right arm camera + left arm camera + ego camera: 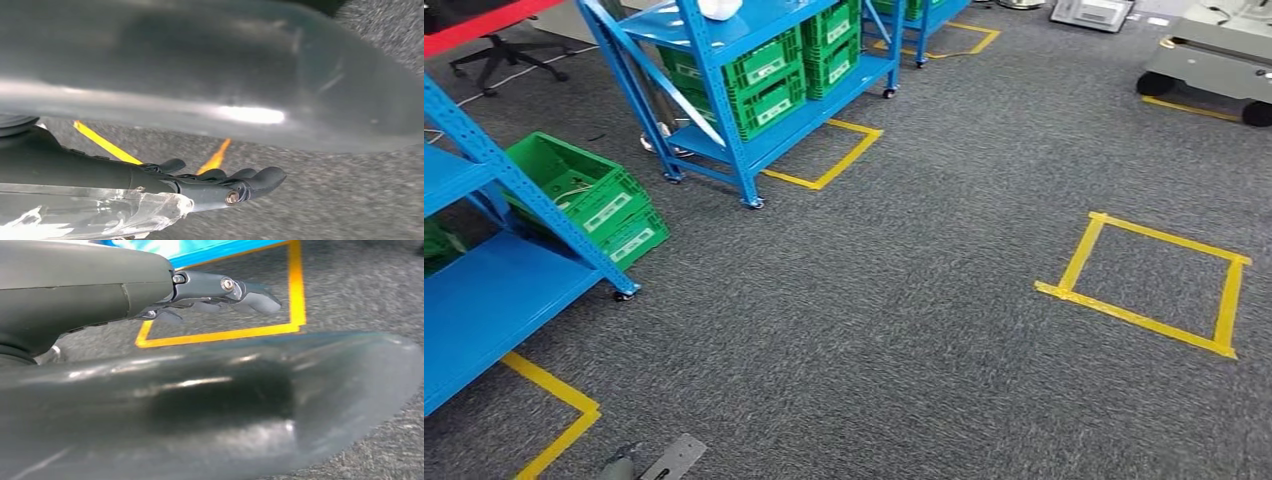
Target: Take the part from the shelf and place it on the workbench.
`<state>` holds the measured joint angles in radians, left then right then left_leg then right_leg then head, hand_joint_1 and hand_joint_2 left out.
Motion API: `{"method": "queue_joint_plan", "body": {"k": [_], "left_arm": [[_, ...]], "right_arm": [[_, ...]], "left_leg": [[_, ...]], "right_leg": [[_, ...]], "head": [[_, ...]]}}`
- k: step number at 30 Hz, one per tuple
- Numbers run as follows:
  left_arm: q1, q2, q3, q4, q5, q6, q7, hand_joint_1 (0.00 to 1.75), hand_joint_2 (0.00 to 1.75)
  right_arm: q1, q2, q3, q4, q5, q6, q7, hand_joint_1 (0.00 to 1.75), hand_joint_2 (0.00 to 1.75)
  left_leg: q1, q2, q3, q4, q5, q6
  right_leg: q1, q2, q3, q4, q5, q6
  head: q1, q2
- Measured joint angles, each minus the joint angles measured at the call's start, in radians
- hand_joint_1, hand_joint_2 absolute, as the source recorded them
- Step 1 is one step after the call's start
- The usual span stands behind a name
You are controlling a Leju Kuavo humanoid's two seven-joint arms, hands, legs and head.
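I cannot pick out the part yet; it should be on a blue shelf with green crates, far ahead on my left. My left robot hand is nearer that side. It and my right robot hand hang over grey carpet, fingers loosely apart, holding nothing.

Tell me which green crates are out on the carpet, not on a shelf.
The open-topped green crate at left and the one under it, on the carpet beside the near blue shelf. Most of the other green crates sit stacked inside the wheeled racks behind.
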<state>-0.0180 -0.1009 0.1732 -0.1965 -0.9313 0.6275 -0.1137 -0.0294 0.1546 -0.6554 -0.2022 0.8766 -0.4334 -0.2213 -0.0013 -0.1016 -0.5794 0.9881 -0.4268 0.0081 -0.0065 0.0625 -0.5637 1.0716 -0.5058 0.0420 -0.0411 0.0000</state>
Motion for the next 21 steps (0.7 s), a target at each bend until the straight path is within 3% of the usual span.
{"method": "queue_joint_plan", "body": {"k": [2,4,6,8,10,11,12,13,15,17,19,21], "left_arm": [[0.001,0.0,0.0,0.0,0.0,0.0,0.0,0.0,0.0],[0.006,0.001,0.0,0.0,0.0,0.0,0.0,0.0,0.0],[0.008,0.002,0.0,0.001,0.0,0.0,0.0,0.0,0.0],[0.005,0.0,0.0,0.001,0.0,0.0,0.0,0.0,0.0],[0.002,-0.001,0.0,0.001,-0.001,-0.001,0.0,0.0,0.0],[0.003,-0.001,0.0,0.001,-0.001,-0.002,0.0,0.0,0.0],[0.004,0.0,0.0,0.001,0.0,-0.002,0.0,0.0,0.0],[0.005,0.0,0.0,0.001,0.0,-0.002,0.0,0.0,0.0],[0.003,0.0,0.0,0.001,0.0,-0.002,0.0,0.0,0.0],[0.0,-0.001,0.0,0.001,0.0,-0.002,0.0,0.0,0.0],[0.0,-0.002,0.0,0.001,0.0,-0.002,0.0,0.0,0.0],[0.002,-0.001,0.0,0.001,0.0,-0.002,0.001,0.0,0.0]], "right_arm": [[-0.002,0.0,0.0,0.0,0.0,0.0,0.0,0.0,0.0],[-0.003,0.0,0.0,0.0,0.0,0.0,0.0,0.0,0.0],[-0.003,0.001,0.0,0.0,0.001,0.0,0.0,0.0,0.0],[-0.001,0.001,-0.001,0.0,0.001,0.0,0.0,0.0,0.0],[0.002,0.001,-0.001,0.0,0.001,0.0,0.0,0.0,0.0],[0.003,0.001,-0.002,0.0,0.0,0.0,0.0,0.0,0.0],[0.002,0.001,-0.002,0.0,0.0,0.0,0.0,0.0,0.0],[0.001,0.002,-0.002,0.0,0.0,0.0,0.0,0.0,0.0],[0.0,0.002,-0.002,0.0,0.0,0.0,0.0,0.0,0.0],[-0.001,0.001,-0.003,0.0,0.0,0.0,-0.001,0.0,0.0],[-0.003,0.001,-0.004,0.0,0.0,0.0,0.0,0.0,0.0],[-0.005,0.002,-0.004,0.0,0.0,0.0,-0.001,0.0,0.0]], "left_leg": [[0.001,-0.022,-0.006,0.0,0.005,-0.012],[0.005,-0.035,-0.012,-0.002,0.01,-0.025],[0.003,0.006,-0.03,0.028,-0.013,-0.034],[0.001,0.067,-0.08,0.135,-0.076,-0.041],[0.003,0.087,-0.136,0.256,-0.126,-0.048],[0.005,0.089,-0.145,0.277,-0.125,-0.05],[0.005,0.092,-0.134,0.259,-0.106,-0.051],[0.006,0.102,-0.103,0.204,-0.074,-0.051],[0.004,0.154,-0.028,0.068,-0.02,-0.048],[0.0,0.183,0.007,0.002,-0.009,-0.038],[-0.001,0.16,0.007,-0.004,-0.011,-0.024],[0.003,0.136,0.007,-0.007,-0.007,-0.011]], "right_leg": [[-0.001,0.025,0.026,-0.054,0.011,-0.006],[0.002,0.003,0.03,-0.059,0.017,-0.018],[0.001,-0.021,0.032,-0.065,0.025,-0.031],[0.001,-0.051,0.032,-0.069,0.028,-0.038],[0.003,-0.084,0.03,-0.069,0.027,-0.04],[0.003,-0.1,0.03,-0.069,0.026,-0.041],[0.003,-0.113,0.031,-0.069,0.025,-0.04],[0.003,-0.126,0.032,-0.069,0.023,-0.038],[0.007,-0.147,0.036,-0.068,0.017,-0.031],[0.015,-0.167,0.043,-0.067,0.009,-0.021],[0.016,-0.184,0.052,-0.07,0.004,-0.011],[0.011,-0.146,0.045,-0.044,-0.018,0.0]], "head": [[0.0,0.0],[0.0,0.0],[-0.006,0.0],[-0.015,0.0],[-0.018,0.0],[-0.018,0.0],[-0.018,0.0],[-0.019,0.0],[-0.022,0.0],[-0.02,0.0],[-0.015,0.0],[-0.012,0.0]]}}
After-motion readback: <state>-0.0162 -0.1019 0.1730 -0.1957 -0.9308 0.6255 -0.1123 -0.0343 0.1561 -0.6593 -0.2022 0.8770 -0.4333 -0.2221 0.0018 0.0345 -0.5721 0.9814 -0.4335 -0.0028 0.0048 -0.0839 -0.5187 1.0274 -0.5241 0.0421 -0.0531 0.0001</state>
